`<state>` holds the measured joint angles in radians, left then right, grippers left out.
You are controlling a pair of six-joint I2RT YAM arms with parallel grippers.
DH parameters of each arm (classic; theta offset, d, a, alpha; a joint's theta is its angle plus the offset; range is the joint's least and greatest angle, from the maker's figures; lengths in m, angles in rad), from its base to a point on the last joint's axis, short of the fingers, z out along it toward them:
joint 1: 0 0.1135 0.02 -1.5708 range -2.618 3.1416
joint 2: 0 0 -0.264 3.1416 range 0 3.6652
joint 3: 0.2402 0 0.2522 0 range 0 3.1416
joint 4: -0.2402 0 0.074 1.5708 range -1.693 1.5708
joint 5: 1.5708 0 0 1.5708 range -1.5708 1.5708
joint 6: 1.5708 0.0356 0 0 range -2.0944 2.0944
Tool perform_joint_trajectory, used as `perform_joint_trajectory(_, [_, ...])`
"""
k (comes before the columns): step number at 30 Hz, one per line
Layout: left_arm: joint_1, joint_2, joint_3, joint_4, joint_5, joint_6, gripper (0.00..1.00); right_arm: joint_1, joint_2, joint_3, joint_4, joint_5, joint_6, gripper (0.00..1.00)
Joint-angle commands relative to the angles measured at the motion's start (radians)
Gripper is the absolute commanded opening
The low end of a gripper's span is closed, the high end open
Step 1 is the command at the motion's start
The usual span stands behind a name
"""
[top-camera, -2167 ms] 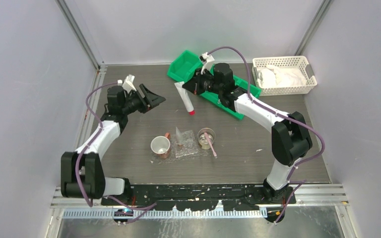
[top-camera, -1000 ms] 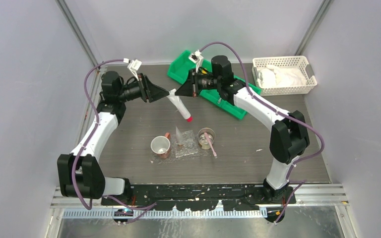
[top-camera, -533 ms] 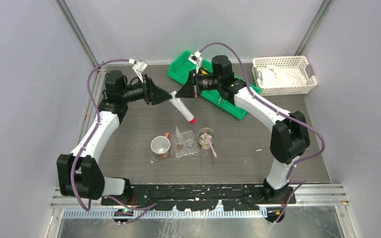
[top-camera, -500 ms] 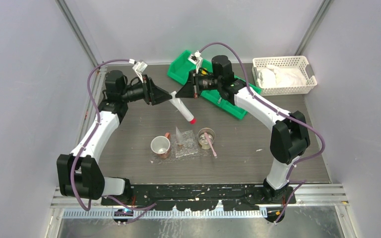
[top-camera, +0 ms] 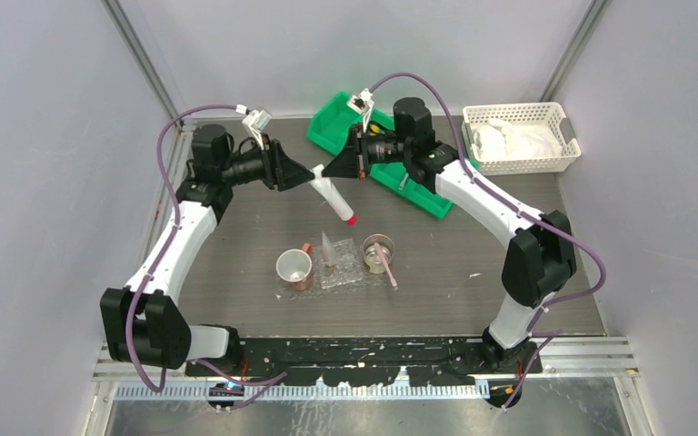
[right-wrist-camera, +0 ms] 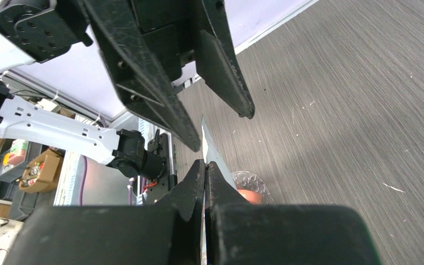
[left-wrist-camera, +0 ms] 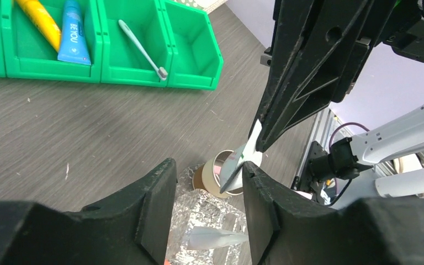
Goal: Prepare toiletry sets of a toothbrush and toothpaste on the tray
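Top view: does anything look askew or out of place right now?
The white toothpaste tube dangles at a slant in mid-air, red cap down. The right gripper pinches it only by its flat crimped end, so the hold looks thin. The pink toothbrush leans out of a small cup right of the tray, not on it.

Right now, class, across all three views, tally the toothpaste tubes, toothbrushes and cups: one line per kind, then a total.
Toothpaste tubes: 3 (white tube, yellow-orange tube, blue tube)
Toothbrushes: 2 (pale toothbrush, pink toothbrush)
Cups: 2 (empty cup, metal cup)
Total: 7
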<state>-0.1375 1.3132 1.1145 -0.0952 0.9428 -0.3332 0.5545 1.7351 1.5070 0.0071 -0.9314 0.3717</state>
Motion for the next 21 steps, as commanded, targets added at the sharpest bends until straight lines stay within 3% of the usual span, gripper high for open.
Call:
perform_joint_trajectory(1, [-0.004,-0.011,0.033,0.019,0.028,-0.008,0.46,0.006,-0.06,0.02,0.054,-0.032,0.0,0.01])
perform_joint_trajectory(15, [-0.018,0.008,0.053,0.033,0.102,-0.038,0.35,0.01,-0.014,0.048,0.056,-0.046,0.012,0.01])
perform_joint_trajectory(20, [-0.035,0.021,0.071,0.015,0.09,-0.032,0.25,0.011,0.005,0.061,0.048,-0.046,0.008,0.01])
perform_joint_trajectory(21, [-0.038,0.028,0.08,0.005,0.082,-0.032,0.14,0.012,0.012,0.065,0.044,-0.043,0.005,0.01])
